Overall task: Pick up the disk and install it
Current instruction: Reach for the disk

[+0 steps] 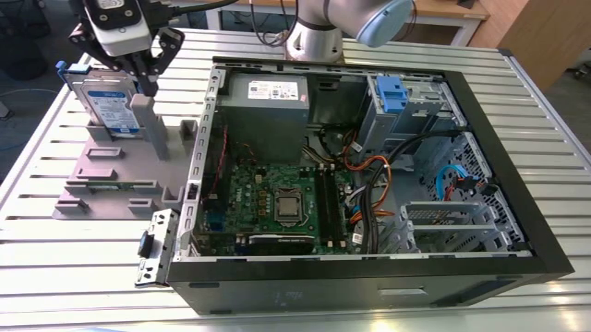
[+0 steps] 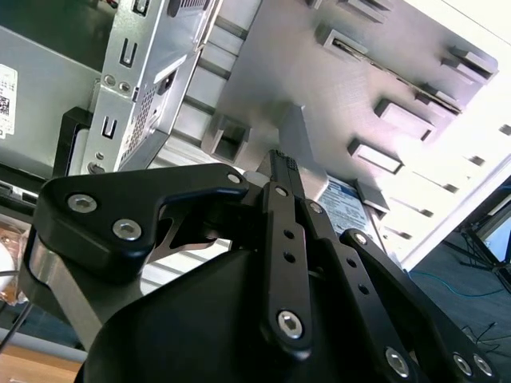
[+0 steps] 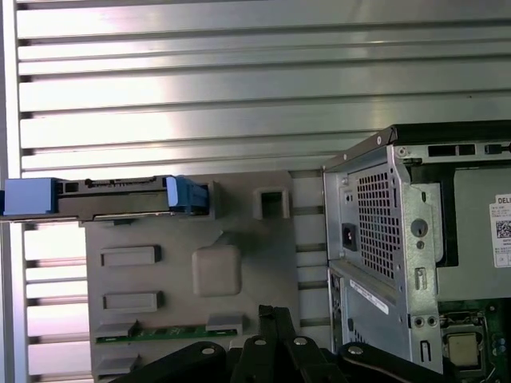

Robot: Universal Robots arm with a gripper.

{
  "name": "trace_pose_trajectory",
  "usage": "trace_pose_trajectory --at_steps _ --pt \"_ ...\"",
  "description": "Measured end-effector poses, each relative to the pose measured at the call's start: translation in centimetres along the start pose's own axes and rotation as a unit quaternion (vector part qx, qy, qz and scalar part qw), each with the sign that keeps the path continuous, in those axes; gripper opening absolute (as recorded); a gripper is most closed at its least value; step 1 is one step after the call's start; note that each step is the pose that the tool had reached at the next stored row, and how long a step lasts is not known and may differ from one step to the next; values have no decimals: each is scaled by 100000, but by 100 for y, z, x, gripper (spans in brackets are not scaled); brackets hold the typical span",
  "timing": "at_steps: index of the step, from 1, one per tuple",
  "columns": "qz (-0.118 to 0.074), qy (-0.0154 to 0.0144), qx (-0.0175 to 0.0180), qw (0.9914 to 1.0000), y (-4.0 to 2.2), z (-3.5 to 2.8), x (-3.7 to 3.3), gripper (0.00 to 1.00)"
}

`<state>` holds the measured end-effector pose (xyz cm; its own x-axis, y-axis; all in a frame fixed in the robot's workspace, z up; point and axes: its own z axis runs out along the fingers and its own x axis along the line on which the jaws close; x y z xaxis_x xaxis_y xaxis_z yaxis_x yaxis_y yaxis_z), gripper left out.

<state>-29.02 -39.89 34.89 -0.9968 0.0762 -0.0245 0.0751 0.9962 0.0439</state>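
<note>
Over the grey stand (image 1: 111, 173), on the exterior view's left: the gripper (image 1: 147, 88) is hanging close above the stand's tall post (image 1: 148, 128), just outside the open computer case (image 1: 544, 228).
Gripper: its jaws are sitting drawn together, tips meeting in both wrist views, and they are gripping nothing.
Risk, closed jaws: going down like this, the tips would likely be butting against the disk (image 1: 99, 104) or the post instead of straddling the drive.
Risk, post: it is standing right beside the disk, so a finger coming down on that side could be catching on it and tipping the drive in its slot.
Risk, bracket: the blue bracket (image 3: 32, 197) is sticking out past the metal body. A grip landing on that plastic could be flexing or slipping.
Risk, case: cables (image 1: 388, 166) are crowding the space near the blue-tabbed drive bay (image 1: 392, 93), so a crookedly held disk could be snagging there.
Disk: it is standing upright on edge in a slot at the stand's far side, untouched.
Disk to gripper: it is lying just to the exterior view's left of the jaws, near but apart, and not between them.
</note>
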Motion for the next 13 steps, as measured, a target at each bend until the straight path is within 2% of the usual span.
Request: trace_pose_trajectory --at_steps 13 --pt "-5 2 3 100000 -3 7 35 11"
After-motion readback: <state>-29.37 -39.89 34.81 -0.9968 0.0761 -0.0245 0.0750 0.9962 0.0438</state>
